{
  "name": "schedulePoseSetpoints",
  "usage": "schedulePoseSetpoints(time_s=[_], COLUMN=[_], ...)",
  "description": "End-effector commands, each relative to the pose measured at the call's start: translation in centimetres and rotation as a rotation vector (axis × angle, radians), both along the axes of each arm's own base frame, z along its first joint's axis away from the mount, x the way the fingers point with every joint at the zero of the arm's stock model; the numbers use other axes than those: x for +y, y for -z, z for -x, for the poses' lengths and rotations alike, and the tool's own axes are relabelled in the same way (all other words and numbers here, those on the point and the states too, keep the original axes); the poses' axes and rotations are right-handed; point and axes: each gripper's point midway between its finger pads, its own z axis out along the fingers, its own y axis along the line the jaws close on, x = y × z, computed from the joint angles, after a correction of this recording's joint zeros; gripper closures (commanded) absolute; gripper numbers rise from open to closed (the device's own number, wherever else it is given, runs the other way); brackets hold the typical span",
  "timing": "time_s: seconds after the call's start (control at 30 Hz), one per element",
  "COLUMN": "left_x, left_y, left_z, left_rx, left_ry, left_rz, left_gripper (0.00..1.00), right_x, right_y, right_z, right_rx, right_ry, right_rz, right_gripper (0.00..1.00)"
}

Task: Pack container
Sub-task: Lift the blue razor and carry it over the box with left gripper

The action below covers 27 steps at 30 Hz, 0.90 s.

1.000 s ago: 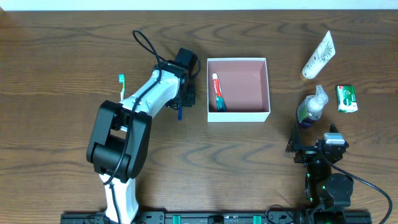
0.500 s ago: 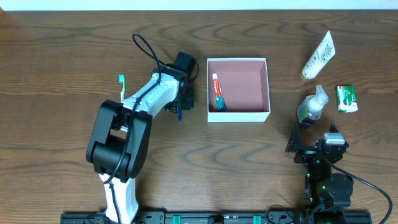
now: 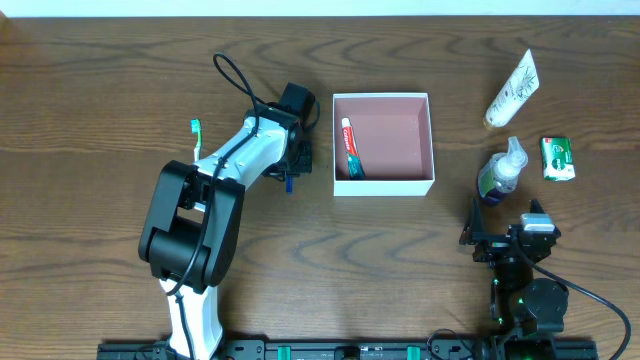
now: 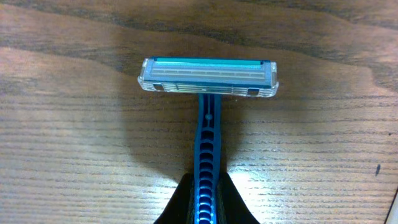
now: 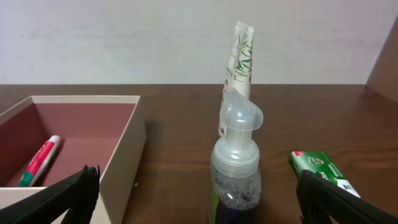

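Note:
The container point(image 3: 384, 186) is a square white box with a pink inside, standing mid-table; its near wall point(image 5: 127, 146) also shows in the right wrist view. A toothpaste tube point(image 3: 349, 147) lies along its left wall. Just left of the box, my left gripper point(image 3: 290, 172) is down at the table. It is shut on the handle of a blue razor point(image 4: 208, 78), whose head lies flat on the wood ahead of my left gripper point(image 4: 206, 202). My right gripper point(image 3: 508, 238) stands open at the front right, jaws wide, short of a pump bottle point(image 5: 236, 168).
The pump bottle point(image 3: 503, 172) stands right of the box. Behind it stands a white leaf-print tube point(image 3: 513, 88), and a green soap box point(image 3: 558, 158) is at the far right. A green toothbrush point(image 3: 196, 140) lies left of the left arm.
The left gripper's jaws have closed on the razor handle. Neither arm has shifted across the table, and the right gripper stays wide open.

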Motion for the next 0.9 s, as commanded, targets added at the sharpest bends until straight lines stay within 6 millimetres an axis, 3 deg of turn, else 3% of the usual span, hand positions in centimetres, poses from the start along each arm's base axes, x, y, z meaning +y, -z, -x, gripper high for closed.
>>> schedulePoseSetpoints(time_s=[0.0, 0.17, 0.33, 0.47, 0.53, 0.67, 0.8, 0.87], left_x=[0.0, -0.6, -1.4, -4.0, -5.6, -9.7, -13.9, -14.9], left_y=[-0.8, -5.4, -13.1, -19.4, -21.4, -22.9, -22.2, -21.4], left_z=[-0.8, -2.3, -3.7, -3.5, -3.0, -2.1, -1.8, -1.9], left_rx=[-0.01, -0.075, -0.213, -0.339, -0.39, -0.449, -0.479, -0.484], left_ry=[-0.001, 0.021, 0.024, 0.065, 0.088, 0.172, 0.232, 0.22], left_rz=[-0.002, 0.02, 0.075, 0.18, 0.224, 0.276, 0.306, 0.293], left_gripper=[0.94, 0.94, 0.94, 0.94, 0.94, 0.94, 0.94, 0.94], right_x=[0.1, 0.1, 0.1, 0.1, 0.1, 0.1, 0.1, 0.1], right_y=[0.1, 0.1, 0.1, 0.1, 0.1, 0.1, 0.1, 0.1], right_z=[0.0, 0.0, 0.0, 0.0, 0.0, 0.0, 0.0, 0.0], right_rx=[0.001, 0.001, 0.001, 0.001, 0.001, 0.001, 0.001, 0.001], right_ry=[-0.007, -0.007, -0.007, -0.007, -0.007, -0.007, -0.007, -0.007], right_rz=[0.015, 0.015, 0.015, 0.015, 0.015, 0.015, 0.015, 0.015], right_gripper=[0.01, 0.01, 0.01, 0.01, 0.01, 0.01, 0.01, 0.01])
